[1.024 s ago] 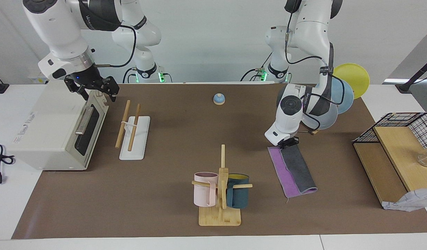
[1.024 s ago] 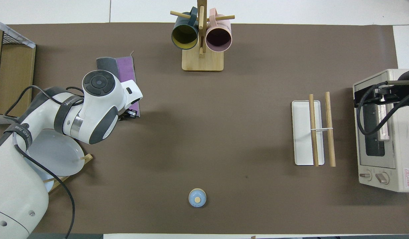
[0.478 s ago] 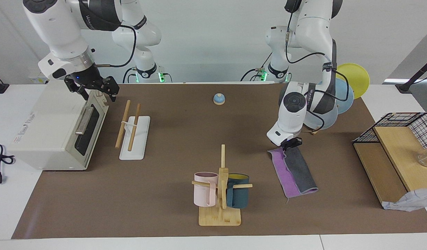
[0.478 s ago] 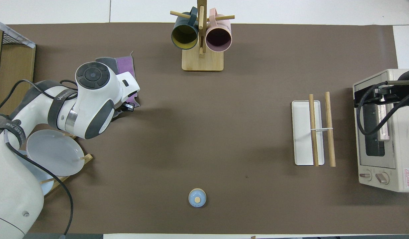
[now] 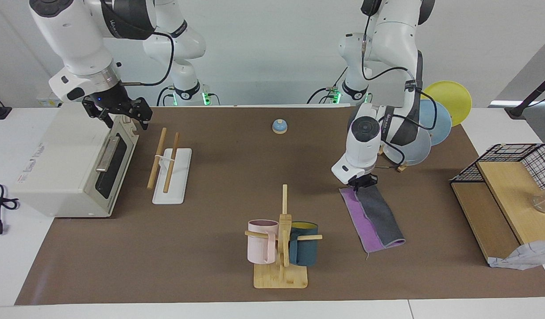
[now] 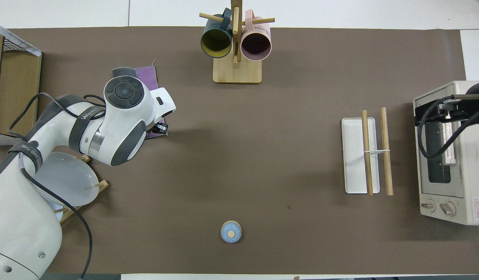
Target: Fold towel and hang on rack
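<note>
While a brown mat (image 5: 210, 248) covers the white table (image 5: 6, 266) before a pale wall, the white toaster oven (image 5: 73, 168) stands at the right arm's end. Beside it lies the rack of two light-wood rods on a flat white base (image 5: 171, 176), rods running away from the robots. The folded purple and dark grey terry towel (image 5: 373, 217) lies flat at the left arm's end, long axis likewise, slightly slanted. The left gripper (image 5: 361, 182) sits at the towel's robot-side edge, pinching it; since a second ago it has shifted toward the table's middle. The right gripper (image 5: 121, 116) waits over the oven, fingers apart
</note>
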`<state>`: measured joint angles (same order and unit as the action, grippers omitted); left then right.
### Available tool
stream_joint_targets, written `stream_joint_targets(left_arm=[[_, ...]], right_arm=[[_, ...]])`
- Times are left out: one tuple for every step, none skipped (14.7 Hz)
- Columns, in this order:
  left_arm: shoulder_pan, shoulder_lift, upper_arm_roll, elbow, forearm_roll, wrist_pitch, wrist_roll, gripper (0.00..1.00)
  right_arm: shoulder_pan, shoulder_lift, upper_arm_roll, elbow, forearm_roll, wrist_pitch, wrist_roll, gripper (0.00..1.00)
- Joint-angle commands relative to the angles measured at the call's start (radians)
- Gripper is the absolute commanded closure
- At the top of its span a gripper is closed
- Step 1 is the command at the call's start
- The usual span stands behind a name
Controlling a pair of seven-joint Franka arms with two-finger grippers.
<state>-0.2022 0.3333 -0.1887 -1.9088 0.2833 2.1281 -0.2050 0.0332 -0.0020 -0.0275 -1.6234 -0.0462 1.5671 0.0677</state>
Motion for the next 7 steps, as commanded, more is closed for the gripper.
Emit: stream_joint_targets(left_arm=[[-0.011, -0.007, 0.008, -0.023, 0.01, 0.012, -0.005, 0.77], [-0.01, -0.007, 0.008, -0.021, 0.007, 0.009, -0.013, 0.01], [-0.003, -0.013, 0.006, -0.018, -0.034, 0.004, -0.014, 0.0], [0.006, -0.028, 0.009, -0.013, -0.102, -0.006, -0.002, 0.0], [0.042, -0.054, 0.008, -0.009, -0.151, -0.029, 0.01, 0.0], [0.088, -0.065, 0.002, -0.006, -0.201, -0.045, 0.045, 0.0], [0.118, -0.083, 0.0, -0.004, -0.264, -0.048, 0.082, 0.0]], right_arm=[[-0.01, -0.006, 0.003, -0.004, 0.017, 0.001, -0.02, 0.0], [-0.01, -0.006, 0.003, -0.004, 0.017, 0.001, -0.02, 0.0], [-0.01, -0.006, 0.003, -0.004, 0.017, 0.001, -0.02, 0.0], [-0.012, -0.006, 0.003, -0.004, 0.017, 0.001, -0.02, 0.0], [-0.012, -0.006, 0.003, -0.004, 0.017, 0.001, -0.02, 0.0], [-0.012, -0.006, 0.003, -0.004, 0.017, 0.001, -0.02, 0.0], [-0.012, -0.006, 0.003, -0.004, 0.017, 0.001, -0.02, 0.0]])
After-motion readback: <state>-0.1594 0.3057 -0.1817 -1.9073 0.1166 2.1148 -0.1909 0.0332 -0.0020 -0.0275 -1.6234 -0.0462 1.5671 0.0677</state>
